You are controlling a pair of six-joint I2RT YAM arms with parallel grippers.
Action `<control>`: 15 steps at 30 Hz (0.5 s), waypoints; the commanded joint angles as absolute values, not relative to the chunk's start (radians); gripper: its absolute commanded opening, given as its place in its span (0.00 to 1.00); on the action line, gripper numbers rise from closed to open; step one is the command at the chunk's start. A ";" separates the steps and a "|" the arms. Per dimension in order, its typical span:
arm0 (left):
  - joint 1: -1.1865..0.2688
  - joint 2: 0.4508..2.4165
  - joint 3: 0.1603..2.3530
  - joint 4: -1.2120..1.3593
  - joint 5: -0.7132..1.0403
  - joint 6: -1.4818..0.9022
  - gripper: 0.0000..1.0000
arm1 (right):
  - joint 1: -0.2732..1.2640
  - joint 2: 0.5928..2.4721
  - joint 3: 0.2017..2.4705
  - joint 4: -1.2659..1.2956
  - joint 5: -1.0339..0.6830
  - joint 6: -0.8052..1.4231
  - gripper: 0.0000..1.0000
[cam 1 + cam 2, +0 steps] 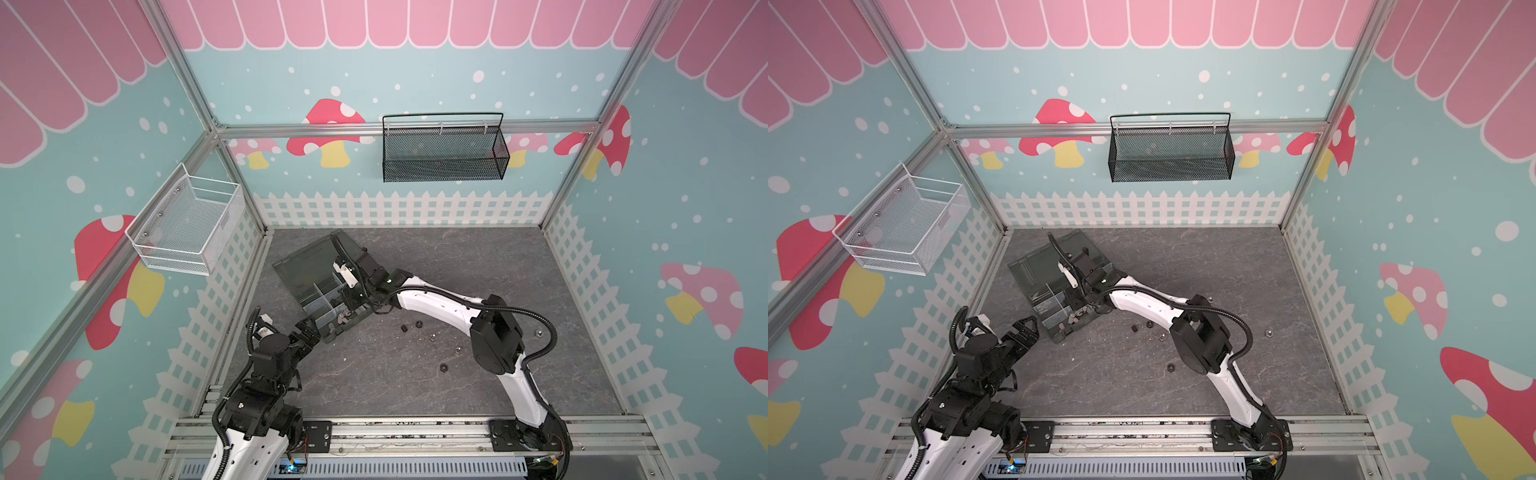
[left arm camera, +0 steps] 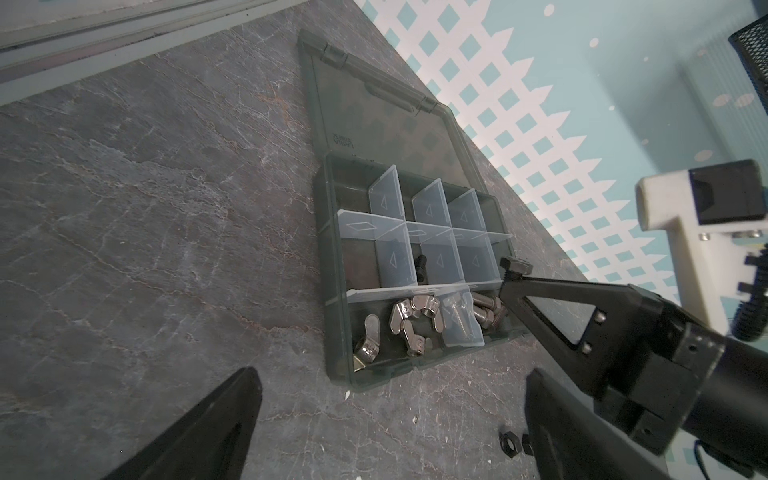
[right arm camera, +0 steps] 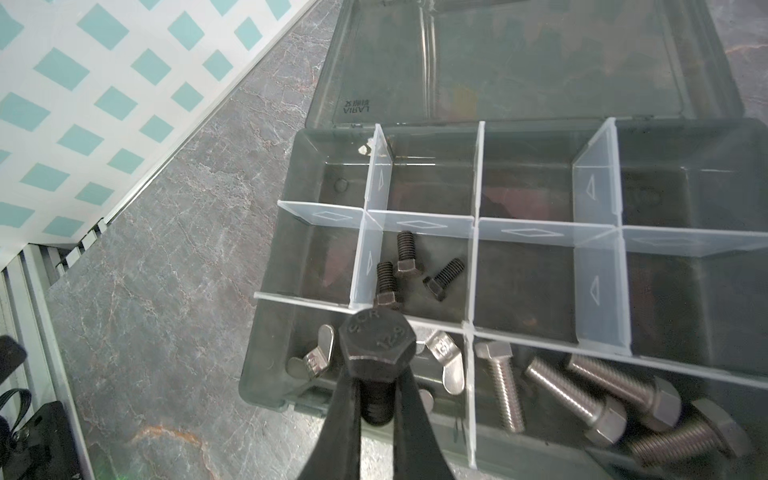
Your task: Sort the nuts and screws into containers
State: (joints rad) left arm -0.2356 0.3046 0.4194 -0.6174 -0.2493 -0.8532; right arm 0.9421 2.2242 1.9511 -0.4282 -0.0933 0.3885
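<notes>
Grey marbled counter (image 1: 374, 382): left claw (image 1: 1029, 328) hangs spread just beside the open organizer box (image 2: 332, 291); over its compartments (image 3: 523, 282) of wing nuts (image 2: 409, 318) and silver bolts (image 3: 577, 395), the right claw (image 3: 376, 384) pinches a black hex bolt (image 3: 376, 345); loose nuts (image 1: 443, 367) lie farther right.

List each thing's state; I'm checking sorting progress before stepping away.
organizer box: lid open
right end effector: shut on black bolt
left end effector: open, empty
small black bolts: inside organizer box
silver bolts: inside organizer box
wing nuts: inside organizer box
loose nuts: on table
</notes>
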 commanded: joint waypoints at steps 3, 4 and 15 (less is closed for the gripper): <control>-0.229 0.290 0.402 -0.649 -0.281 -0.892 0.99 | 0.951 2.305 2.065 -0.488 -0.087 0.324 0.00; -0.228 0.290 0.402 -0.649 -0.280 -0.893 0.99 | 0.950 2.321 2.085 -0.495 -0.080 0.320 0.00; -0.229 0.298 0.403 -0.648 -0.277 -0.887 0.99 | 0.948 2.461 2.250 -0.546 -0.010 0.289 0.01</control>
